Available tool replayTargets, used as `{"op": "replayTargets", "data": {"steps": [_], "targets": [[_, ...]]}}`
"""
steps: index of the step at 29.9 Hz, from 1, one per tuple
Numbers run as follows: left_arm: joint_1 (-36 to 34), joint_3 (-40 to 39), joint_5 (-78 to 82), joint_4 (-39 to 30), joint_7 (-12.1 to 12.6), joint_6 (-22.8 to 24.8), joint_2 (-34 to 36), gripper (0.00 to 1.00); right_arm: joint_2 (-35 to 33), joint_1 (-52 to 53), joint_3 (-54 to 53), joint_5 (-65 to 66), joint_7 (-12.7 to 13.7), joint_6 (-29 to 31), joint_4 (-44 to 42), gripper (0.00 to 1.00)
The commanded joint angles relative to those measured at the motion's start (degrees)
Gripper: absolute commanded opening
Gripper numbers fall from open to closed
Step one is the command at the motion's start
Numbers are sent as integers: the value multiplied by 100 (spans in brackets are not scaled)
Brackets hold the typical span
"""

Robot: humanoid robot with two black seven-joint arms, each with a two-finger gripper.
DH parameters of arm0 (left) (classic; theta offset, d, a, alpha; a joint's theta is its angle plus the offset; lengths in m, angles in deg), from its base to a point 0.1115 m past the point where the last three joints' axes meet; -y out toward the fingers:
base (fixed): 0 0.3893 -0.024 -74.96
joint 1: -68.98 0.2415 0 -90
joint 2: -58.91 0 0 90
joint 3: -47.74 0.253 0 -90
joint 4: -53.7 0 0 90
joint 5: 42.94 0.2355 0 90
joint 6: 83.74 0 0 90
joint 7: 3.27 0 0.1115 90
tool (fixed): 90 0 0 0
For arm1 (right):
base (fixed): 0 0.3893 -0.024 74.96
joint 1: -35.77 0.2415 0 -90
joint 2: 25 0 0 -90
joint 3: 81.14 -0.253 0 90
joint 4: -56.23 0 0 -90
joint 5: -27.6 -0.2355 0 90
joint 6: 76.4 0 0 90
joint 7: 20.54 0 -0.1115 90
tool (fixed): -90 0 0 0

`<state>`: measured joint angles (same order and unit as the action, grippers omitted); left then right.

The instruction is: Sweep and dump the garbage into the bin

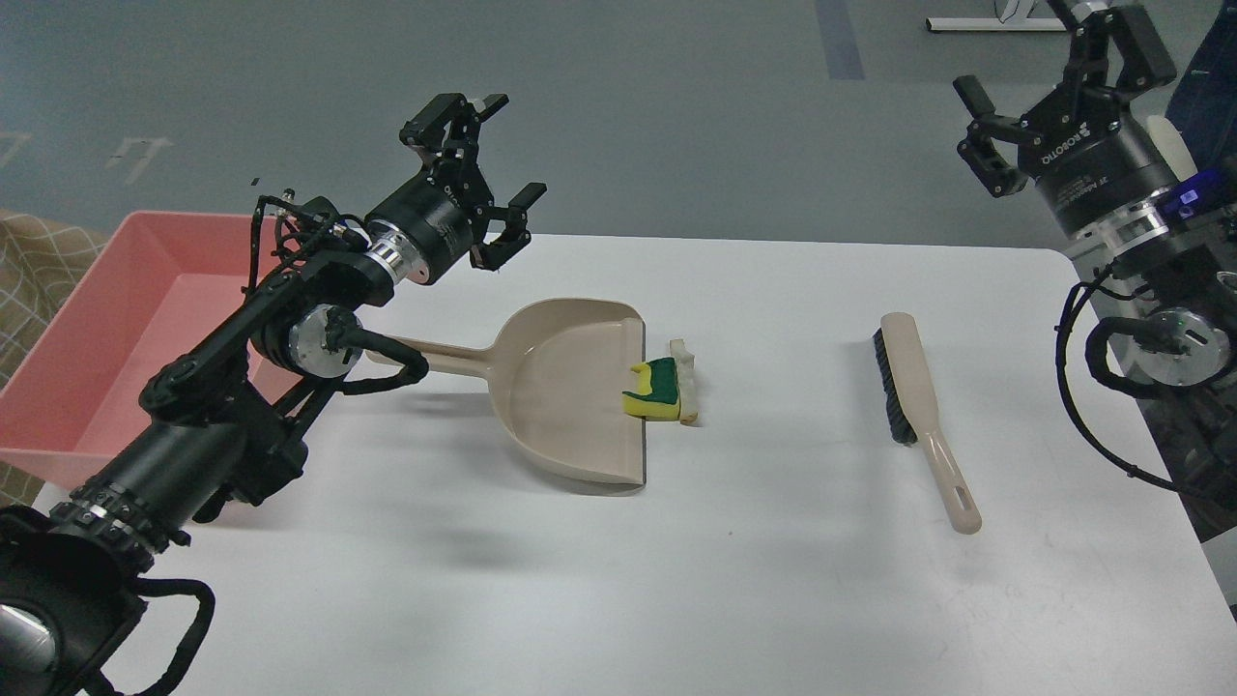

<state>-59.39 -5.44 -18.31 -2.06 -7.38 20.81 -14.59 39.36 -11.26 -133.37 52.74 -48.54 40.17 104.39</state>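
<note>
The garbage lies at the dustpan's open lip: a yellow sponge chunk with a green top (655,389) and a white wedge with a tan edge (685,375) just right of it. The beige dustpan (570,387) rests flat on the white table, handle pointing left. A beige brush with black bristles (913,401) lies to the right. The pink bin (116,319) stands off the table's left edge. My left gripper (503,169) hovers open above and left of the dustpan, holding nothing. My right gripper (1058,68) is raised at the far right, open and empty.
The white table (676,580) has its far edge just behind the dustpan and its right edge near my right arm. A checked brown cloth (34,261) shows behind the bin. Grey floor lies beyond.
</note>
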Motion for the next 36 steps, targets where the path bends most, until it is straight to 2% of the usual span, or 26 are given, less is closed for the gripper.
{"op": "replayTargets", "data": {"steps": [1, 10, 18, 27, 36], "targets": [[-92, 1, -2, 48, -11, -5, 12, 98, 6, -175, -278, -1, 0, 94, 1, 100], [-100, -34, -55, 84, -72, -23, -41, 98, -2, -219, -296, 8, 0, 15, -17, 100], [-188, -105, -90, 92, 33, 179, -50, 98, -20, -166, -270, 8, 0, 15, -17, 100], [-382, -122, -108, 303, -81, 223, -59, 98, -11, -157, -261, 8, 0, 50, -17, 100], [-426, -52, -63, 303, -28, 56, -94, 98, 15, -157, -253, -1, 0, 41, -43, 100]]}}
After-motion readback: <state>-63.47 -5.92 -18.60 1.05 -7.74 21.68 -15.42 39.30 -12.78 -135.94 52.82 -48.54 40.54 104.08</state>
